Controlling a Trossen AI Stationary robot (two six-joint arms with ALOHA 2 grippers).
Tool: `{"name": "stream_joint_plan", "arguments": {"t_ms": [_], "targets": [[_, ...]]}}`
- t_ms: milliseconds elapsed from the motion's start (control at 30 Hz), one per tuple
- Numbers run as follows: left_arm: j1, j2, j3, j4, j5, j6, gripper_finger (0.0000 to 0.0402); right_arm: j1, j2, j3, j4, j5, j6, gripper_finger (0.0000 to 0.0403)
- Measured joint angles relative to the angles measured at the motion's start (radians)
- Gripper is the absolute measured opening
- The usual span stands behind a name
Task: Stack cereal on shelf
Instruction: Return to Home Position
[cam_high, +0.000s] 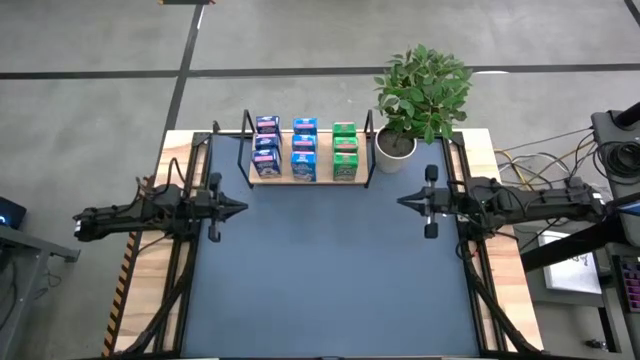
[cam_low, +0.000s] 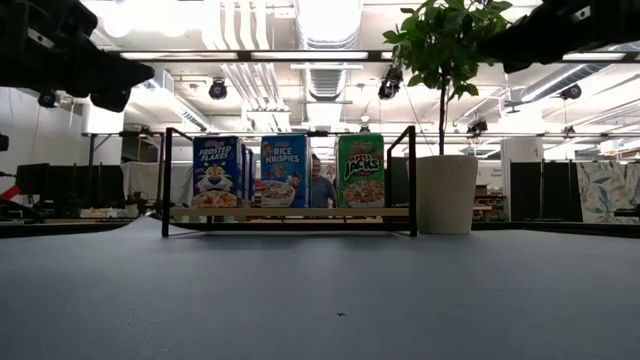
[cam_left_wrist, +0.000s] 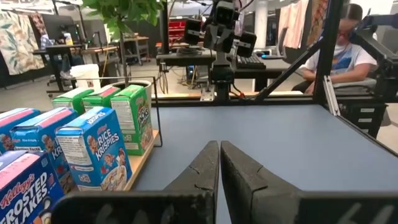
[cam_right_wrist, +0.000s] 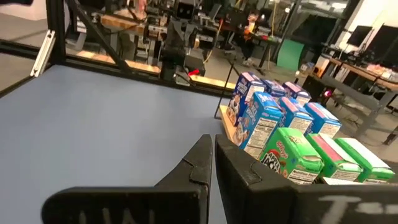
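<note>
Cereal boxes (cam_high: 305, 150) on shelf (cam_high: 322, 182), table's 12 o'clock, three rows. Left tool (cam_high: 240, 208) at 9, right tool (cam_high: 403, 203) at 3, both pinched closed, empty. Risk: stray swing toward 12 clips plant pot (cam_high: 396, 148) or shelf end, topples light boxes.

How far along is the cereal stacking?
Looks finished: every cereal box in view stands on the shelf, in dark blue, light blue and green rows. Nothing in hand: the left end effector and right end effector are shut, empty, apart from the shelf. No box shows off the shelf; nothing left to place.
</note>
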Motion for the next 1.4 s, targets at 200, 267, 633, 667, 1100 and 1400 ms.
{"name": "stream_joint_plan", "arguments": {"t_ms": [200, 267, 633, 667, 1100, 1400], "targets": [[0.0, 0.0, -0.002, -0.001, 0.001, 0.021, 0.0, 0.0, -0.088, -0.082, 0.064, 0.0, -0.013, 0.0011], [0.0, -0.005, -0.011, -0.003, 0.001, 0.027, 0.0, 0.0, -0.125, -0.115, 0.086, 0.0, -0.015, 0.0011], [0.0, 0.002, -0.119, 0.122, 0.002, 0.006, 0.0, 0.0, -0.395, -0.249, 0.086, 0.0, -0.039, 0.0011], [0.0, 0.004, -0.125, 0.138, 0.003, 0.008, 0.0, 0.0, -0.402, -0.257, 0.094, 0.0, -0.04, 0.0011], [0.001, 0.014, -0.132, 0.153, 0.01, 0.02, 0.0, -0.003, -0.394, -0.367, 0.055, 0.025, -0.029, 0.0011], [0.001, 0.018, -0.133, 0.166, -0.085, -0.016, 0.0, -0.002, -0.391, -0.368, 0.057, 0.074, 0.075, 0.0011]]}}
